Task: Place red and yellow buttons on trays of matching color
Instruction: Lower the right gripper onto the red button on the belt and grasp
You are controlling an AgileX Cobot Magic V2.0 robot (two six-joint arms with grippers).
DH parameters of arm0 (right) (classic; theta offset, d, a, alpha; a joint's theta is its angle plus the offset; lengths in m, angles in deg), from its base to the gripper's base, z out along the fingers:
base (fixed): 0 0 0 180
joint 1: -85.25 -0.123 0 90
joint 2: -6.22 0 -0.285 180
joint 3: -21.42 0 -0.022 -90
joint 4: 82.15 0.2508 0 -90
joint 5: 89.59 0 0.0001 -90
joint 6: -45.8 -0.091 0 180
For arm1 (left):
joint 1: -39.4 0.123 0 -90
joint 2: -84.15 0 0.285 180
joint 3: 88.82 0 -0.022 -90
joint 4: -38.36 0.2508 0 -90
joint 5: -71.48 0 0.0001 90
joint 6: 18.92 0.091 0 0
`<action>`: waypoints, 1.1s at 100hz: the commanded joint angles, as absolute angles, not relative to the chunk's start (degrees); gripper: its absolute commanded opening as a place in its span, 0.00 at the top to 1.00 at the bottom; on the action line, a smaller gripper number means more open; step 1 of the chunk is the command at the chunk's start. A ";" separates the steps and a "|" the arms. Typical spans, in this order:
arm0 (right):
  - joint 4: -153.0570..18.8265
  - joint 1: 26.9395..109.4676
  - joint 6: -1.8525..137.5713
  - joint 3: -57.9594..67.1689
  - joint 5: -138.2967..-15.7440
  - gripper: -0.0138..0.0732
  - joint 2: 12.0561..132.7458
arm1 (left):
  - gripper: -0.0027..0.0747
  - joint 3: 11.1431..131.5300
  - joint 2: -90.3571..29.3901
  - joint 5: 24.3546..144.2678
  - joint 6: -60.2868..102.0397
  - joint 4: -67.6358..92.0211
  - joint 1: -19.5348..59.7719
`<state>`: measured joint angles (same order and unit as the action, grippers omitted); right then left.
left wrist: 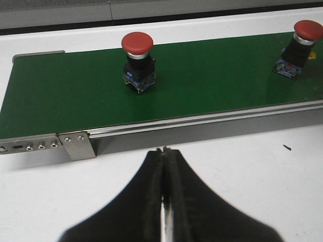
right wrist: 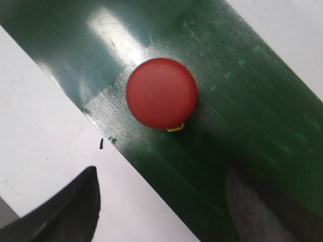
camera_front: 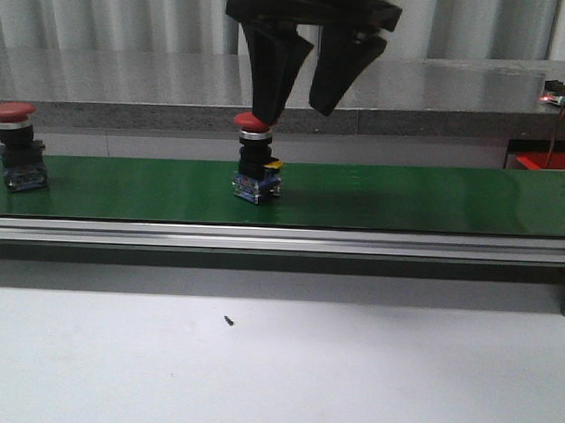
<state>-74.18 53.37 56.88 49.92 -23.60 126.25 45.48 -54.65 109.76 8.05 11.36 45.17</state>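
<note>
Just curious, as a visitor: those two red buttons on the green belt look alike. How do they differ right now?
The middle button sits directly under the open right gripper; the left button has nothing over it and stands well in from the belt's end. A yellow tab shows only on the middle button. Both stand upright, with red caps, black bodies and blue bases.

Red button, round cap seen from above, yellow tab at its edge, standing on green belt; two dark, spread fingers in foreground.
</note>
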 commanded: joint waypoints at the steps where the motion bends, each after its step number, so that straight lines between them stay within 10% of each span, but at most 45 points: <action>1: -73.17 53.38 58.09 51.89 -25.08 0.24 124.16 | 0.99 46.99 -54.69 106.40 8.08 9.48 44.68; 48: -73.53 53.73 58.09 51.89 -31.78 0.24 128.81 | 0.99 46.99 -54.69 106.40 8.08 9.48 44.68; 79: -73.53 54.16 57.18 51.89 -31.80 0.71 129.37 | 0.99 46.99 -54.69 106.40 8.08 9.48 44.68; 110: -73.53 57.73 55.58 51.89 -31.45 0.72 125.84 | 0.99 46.99 -54.69 106.40 8.08 9.48 44.68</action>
<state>-73.98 55.96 55.82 49.92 -30.24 131.87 45.48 -54.65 109.76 8.05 11.36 45.17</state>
